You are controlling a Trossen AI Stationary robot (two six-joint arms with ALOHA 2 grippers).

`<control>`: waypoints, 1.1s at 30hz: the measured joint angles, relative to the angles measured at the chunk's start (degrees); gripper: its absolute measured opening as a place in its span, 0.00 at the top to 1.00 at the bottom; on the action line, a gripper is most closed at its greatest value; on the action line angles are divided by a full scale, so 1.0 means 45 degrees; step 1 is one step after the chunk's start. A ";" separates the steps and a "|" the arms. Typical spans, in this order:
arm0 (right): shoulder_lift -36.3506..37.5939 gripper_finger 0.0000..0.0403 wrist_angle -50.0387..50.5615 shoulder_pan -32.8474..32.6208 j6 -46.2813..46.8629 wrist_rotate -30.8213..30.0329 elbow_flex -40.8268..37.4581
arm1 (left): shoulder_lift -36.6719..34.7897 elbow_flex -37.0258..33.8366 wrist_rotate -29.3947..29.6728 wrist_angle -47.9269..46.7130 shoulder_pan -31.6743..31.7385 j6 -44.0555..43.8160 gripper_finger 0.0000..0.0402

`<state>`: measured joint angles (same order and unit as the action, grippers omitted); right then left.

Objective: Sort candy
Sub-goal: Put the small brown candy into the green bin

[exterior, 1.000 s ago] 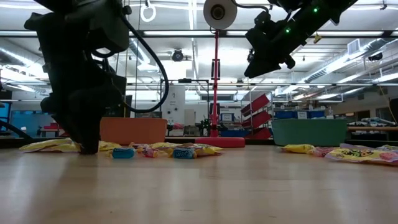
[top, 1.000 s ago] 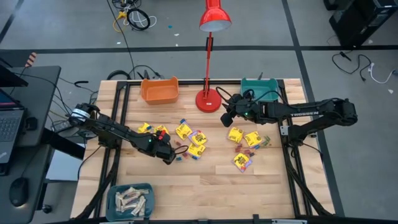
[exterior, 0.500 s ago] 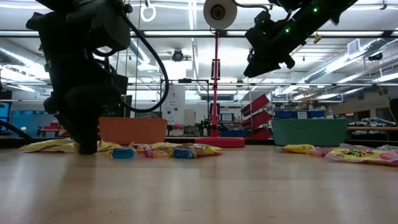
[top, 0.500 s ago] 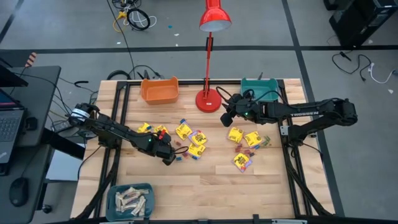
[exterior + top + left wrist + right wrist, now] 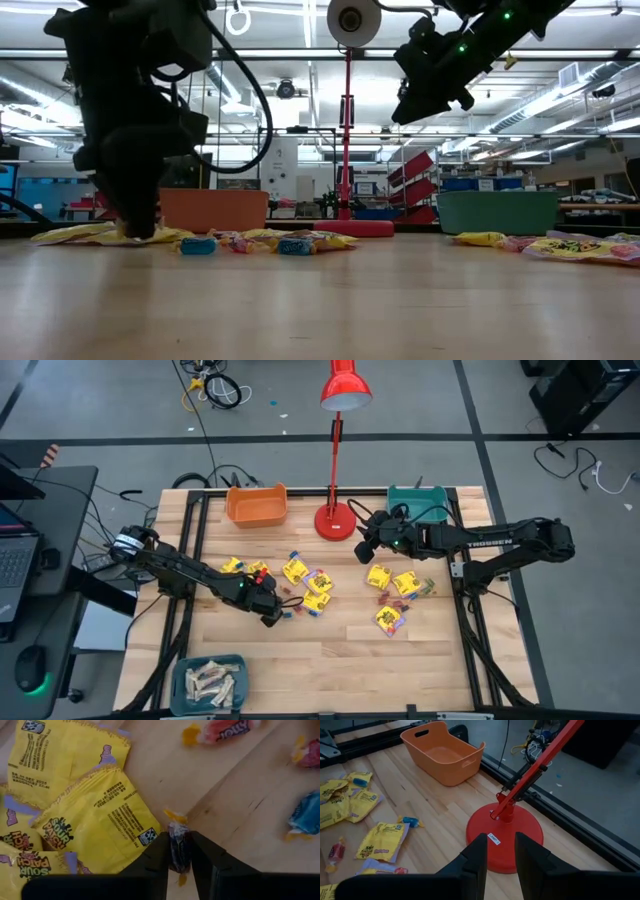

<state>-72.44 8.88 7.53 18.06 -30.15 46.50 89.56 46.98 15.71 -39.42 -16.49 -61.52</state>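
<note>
Left wrist view: jaws pinch crinkly, seemingly dark twist-wrapped candy [image 5: 179, 851].

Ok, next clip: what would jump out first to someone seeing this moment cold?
Probably the tall red desk lamp standing at the table's far edge between the orange bin and the teal bin, with yellow candy packets scattered across the middle. Next, the left tool down on the wood, pinching a small dark wrapped candy beside those packets. The right tool hangs empty to the right of the lamp's base.
</note>
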 joint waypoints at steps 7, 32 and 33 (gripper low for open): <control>0.0000 0.79 -0.0010 0.0000 -0.0005 0.0000 0.0000 | 0.0000 0.0000 0.0037 -0.0002 0.0000 0.0305 0.84; 0.0000 0.79 -0.0716 -0.1815 -0.0560 0.0726 0.0000 | -0.0005 0.3818 0.4014 0.0777 0.0000 1.0099 0.84; 0.0000 0.79 -0.0909 -0.1978 -0.0720 0.0735 0.0000 | -0.0005 0.3818 0.4049 0.1186 0.0000 1.0962 0.84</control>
<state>-72.44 4.79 -1.37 14.82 -26.84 46.50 89.54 64.16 33.93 -34.08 -16.49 -12.19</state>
